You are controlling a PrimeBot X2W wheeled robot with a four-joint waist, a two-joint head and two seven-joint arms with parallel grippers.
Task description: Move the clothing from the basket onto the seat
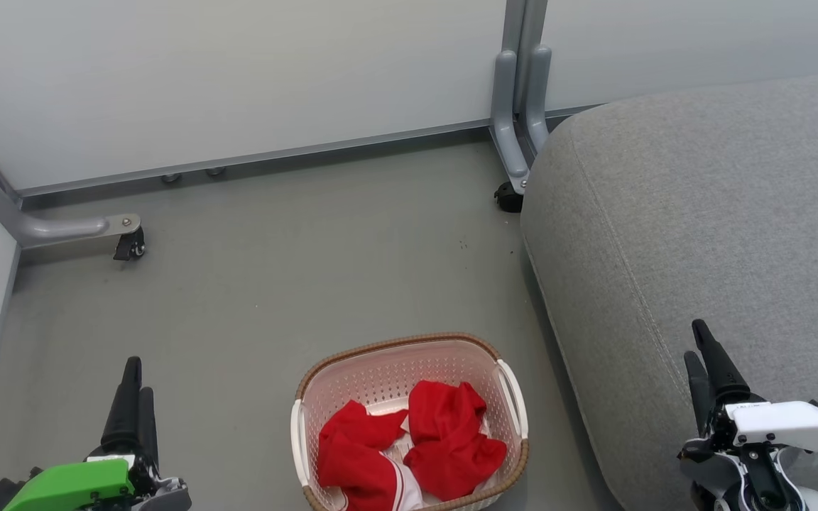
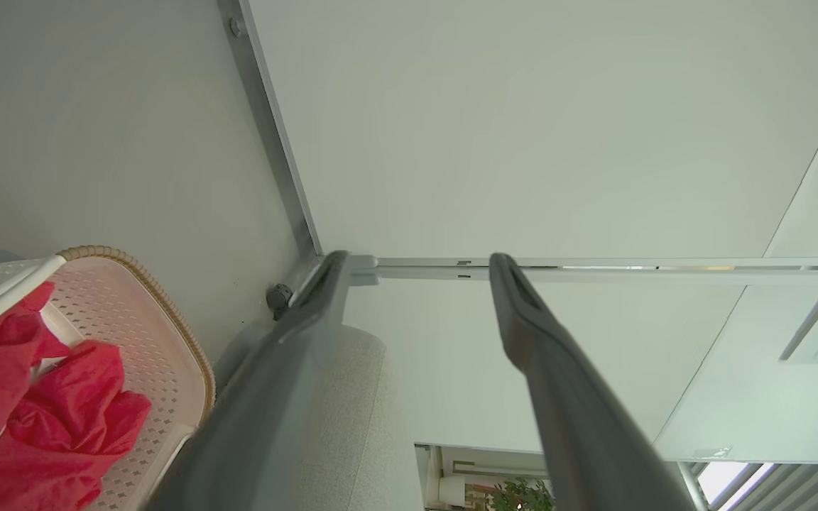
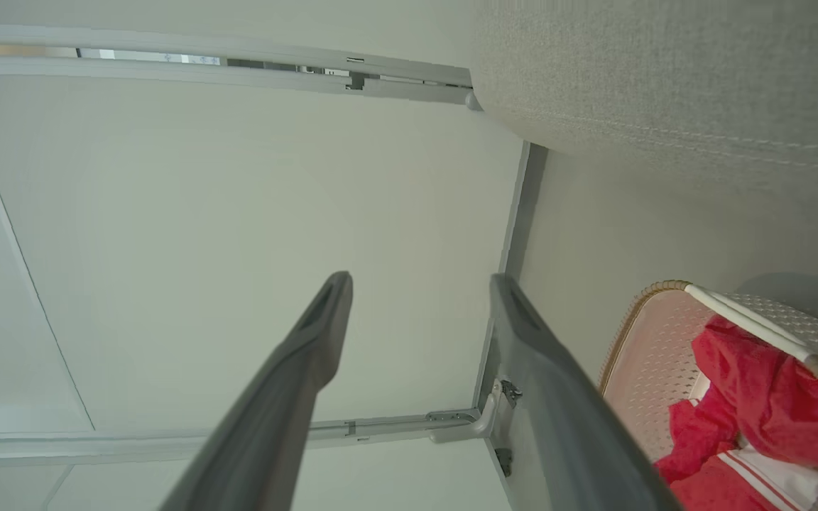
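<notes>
Left gripper (image 1: 138, 376), right gripper (image 1: 694, 341): both low, fingers spread wide, nothing held. Looks like ready pose, one each side of the work. Seat (image 1: 700, 213) bare, just right of load, so short carry, I guess. Basket (image 1: 395, 342) on floor, near edge cut off by frame. Clothing (image 1: 444, 426) crumpled inside, pieces overlapping, underside hidden, hard to tell apart.
</notes>
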